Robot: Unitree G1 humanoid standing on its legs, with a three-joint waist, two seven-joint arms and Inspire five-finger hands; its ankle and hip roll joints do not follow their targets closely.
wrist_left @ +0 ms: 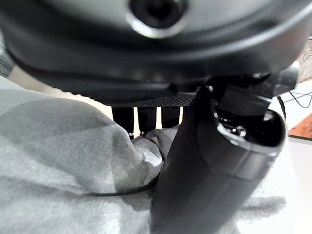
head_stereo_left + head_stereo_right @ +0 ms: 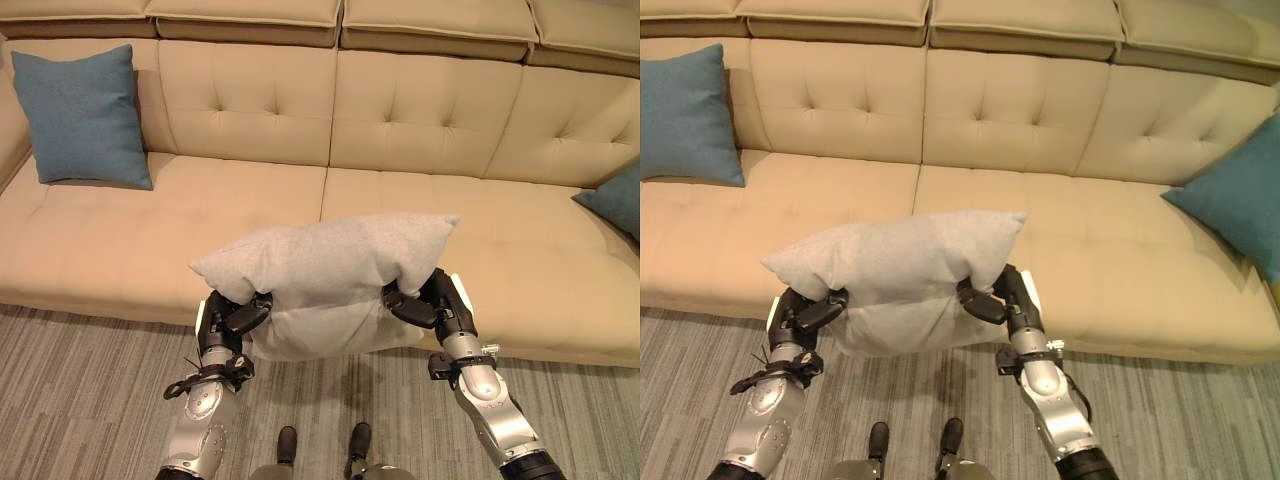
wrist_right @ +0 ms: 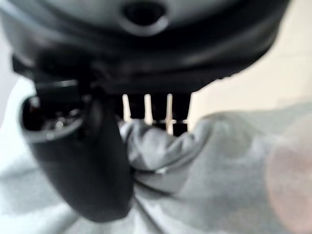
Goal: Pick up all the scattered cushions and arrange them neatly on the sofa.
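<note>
A light grey cushion (image 2: 325, 275) is held up in the air between the two arms, just in front of the beige sofa (image 2: 420, 130) and above the striped grey carpet (image 2: 80, 380). It lies roughly level, its long side across the view, with its upper right corner pointing up toward the seat and its lower part sagging between the hands. The left robot hand (image 2: 232, 318) grips the cushion's lower left part: its dark fingers and thumb are curled into the fabric, and the left wrist view shows the thumb (image 1: 204, 180) pressing against the grey cloth while the fingers (image 1: 146, 117) dig in past a fold. The right robot hand (image 2: 425, 300) has hold of the lower right part in the same way; in the right wrist view its thumb (image 3: 92, 161) and fingers (image 3: 156, 114) pinch a bunched ridge of the cloth between them. The cushion touches neither the carpet nor, as far as can be seen, the seat, whose front edge lies just behind it. On the sofa's left end a blue cushion (image 2: 85, 115) stands upright, leaning against the backrest near the corner. At the right end another blue cushion (image 2: 1240, 195) rests tilted on the seat, partly cut off by the edge of the view. The two blue cushions are well apart from each other, with the tufted seat between them.
</note>
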